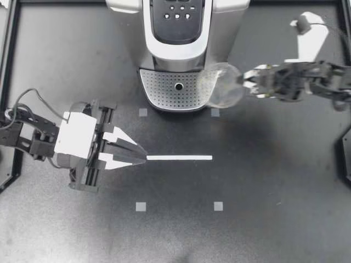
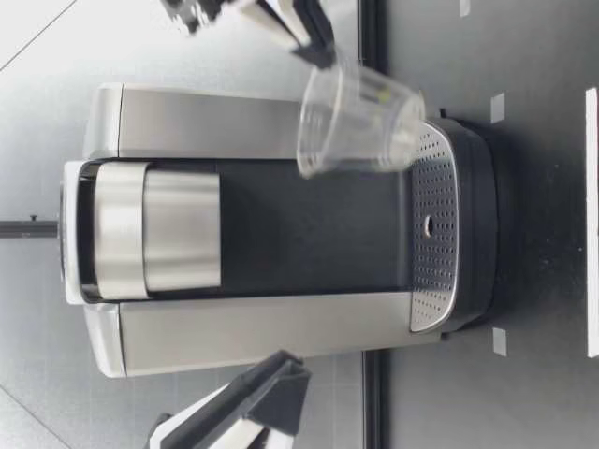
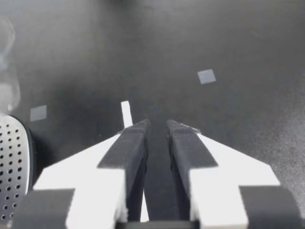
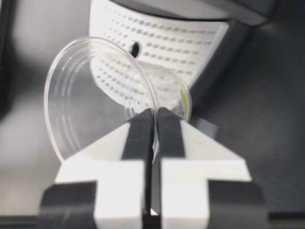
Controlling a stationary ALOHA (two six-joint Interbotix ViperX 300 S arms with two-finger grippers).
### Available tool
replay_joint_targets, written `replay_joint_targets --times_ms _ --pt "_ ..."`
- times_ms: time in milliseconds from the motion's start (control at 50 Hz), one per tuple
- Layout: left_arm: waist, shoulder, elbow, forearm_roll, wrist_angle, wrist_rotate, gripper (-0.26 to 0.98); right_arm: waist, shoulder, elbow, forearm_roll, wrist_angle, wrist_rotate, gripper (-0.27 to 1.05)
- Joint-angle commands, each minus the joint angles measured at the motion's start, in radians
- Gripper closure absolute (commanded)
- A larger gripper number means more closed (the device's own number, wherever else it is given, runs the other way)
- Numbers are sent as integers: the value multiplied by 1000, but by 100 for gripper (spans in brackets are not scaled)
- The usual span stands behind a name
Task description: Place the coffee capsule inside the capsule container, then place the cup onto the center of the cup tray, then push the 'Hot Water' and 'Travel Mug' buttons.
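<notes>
My right gripper is shut on the rim of a clear plastic cup, one finger inside and one outside. The cup hangs tilted over the right-hand edge of the perforated cup tray, its base close to the tray. In the right wrist view the cup opens toward the camera, pinched by the gripper, with the tray ahead. The machine's buttons sit on its top panel. My left gripper hangs slightly open and empty at the end of a white tape line.
The silver and black coffee machine stands at the table's back middle. Small grey squares mark the black tabletop. In the left wrist view the tray's edge lies beside my left gripper.
</notes>
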Motion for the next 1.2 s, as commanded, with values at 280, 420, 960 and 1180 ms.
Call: replay_joint_targets --times_ms 280,420,960,1180 --pt "0 -15 -8 0 -5 2 51 6 121 -164 2 -14 2 71" --pt "0 -18 0 0 -5 2 51 6 161 -202 0 -11 2 71" --pt "0 -60 32 0 -5 2 51 6 230 -239 0 -5 5 71" --pt "2 -60 34 0 -5 2 51 5 245 -252 0 -5 3 71"
